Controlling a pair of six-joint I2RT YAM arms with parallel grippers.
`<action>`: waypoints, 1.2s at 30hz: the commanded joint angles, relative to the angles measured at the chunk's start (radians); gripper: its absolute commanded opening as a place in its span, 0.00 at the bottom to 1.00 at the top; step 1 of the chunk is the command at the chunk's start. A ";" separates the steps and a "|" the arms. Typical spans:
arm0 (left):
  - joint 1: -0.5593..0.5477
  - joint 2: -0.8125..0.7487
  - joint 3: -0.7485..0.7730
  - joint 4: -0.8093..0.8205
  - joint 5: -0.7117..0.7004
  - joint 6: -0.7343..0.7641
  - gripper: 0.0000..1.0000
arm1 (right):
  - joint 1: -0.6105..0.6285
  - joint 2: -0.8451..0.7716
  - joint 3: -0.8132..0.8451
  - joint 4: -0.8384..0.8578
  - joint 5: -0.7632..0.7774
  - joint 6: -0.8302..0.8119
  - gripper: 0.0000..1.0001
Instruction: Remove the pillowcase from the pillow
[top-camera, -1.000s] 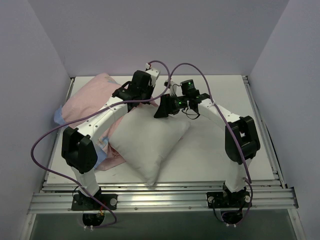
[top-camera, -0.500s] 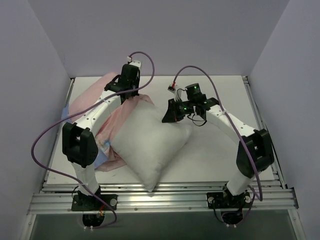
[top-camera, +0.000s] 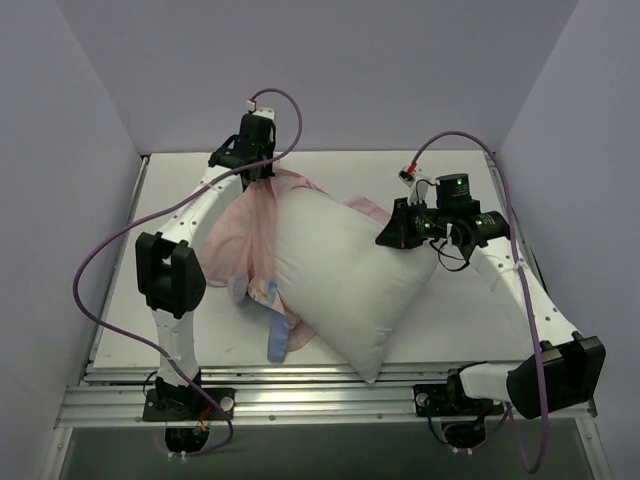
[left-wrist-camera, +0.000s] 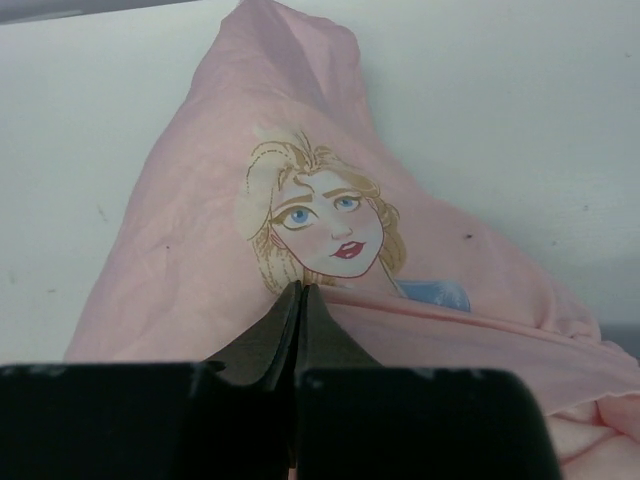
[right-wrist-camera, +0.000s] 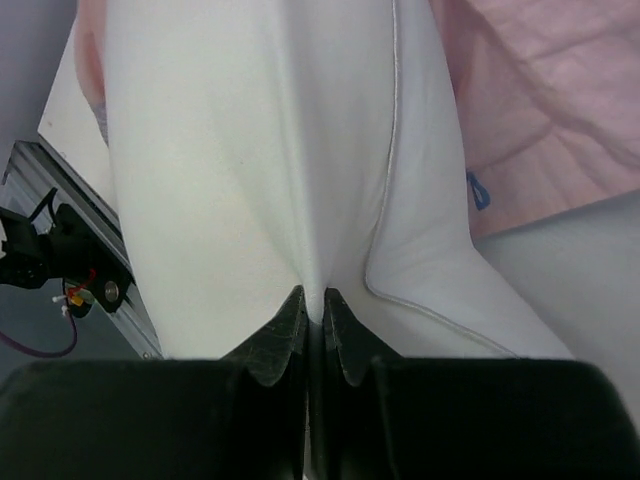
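Note:
The plump white pillow (top-camera: 345, 275) lies slanted across the middle of the table. My right gripper (top-camera: 386, 239) is shut on a fold of it at its right corner, and white cloth is pinched between the jaws (right-wrist-camera: 315, 300). A small blue mark (right-wrist-camera: 478, 190) shows on the pink cloth. The pillowcase (top-camera: 245, 235) is pale pink with blue edges near the front (top-camera: 276, 338). It stretches from the pillow's left side up to my left gripper (top-camera: 258, 178) at the back left. That gripper (left-wrist-camera: 300, 288) is shut on the pillowcase (left-wrist-camera: 200, 260), just below the printed princess face (left-wrist-camera: 325, 218).
Grey walls close in the back and both sides. A metal rail (top-camera: 320, 398) runs along the table's front edge, with the arm bases bolted to it. Purple cables (top-camera: 105, 255) loop off both arms. The rail's corner (right-wrist-camera: 95, 265) shows beside the pillow.
The right gripper shut on the pillow and dragged it right. The left gripper pulled the pillowcase back and left, so more of the white pillow lies bare.

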 joint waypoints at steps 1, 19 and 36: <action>0.056 0.041 0.068 0.067 -0.065 -0.012 0.04 | -0.056 -0.044 -0.031 -0.193 0.088 -0.001 0.00; -0.066 -0.335 -0.104 0.118 0.165 -0.227 0.92 | 0.356 0.048 0.220 -0.058 0.801 0.003 0.84; -0.029 -0.846 -0.885 0.046 0.429 -0.298 0.87 | 0.691 0.285 0.113 -0.001 0.976 -0.078 0.99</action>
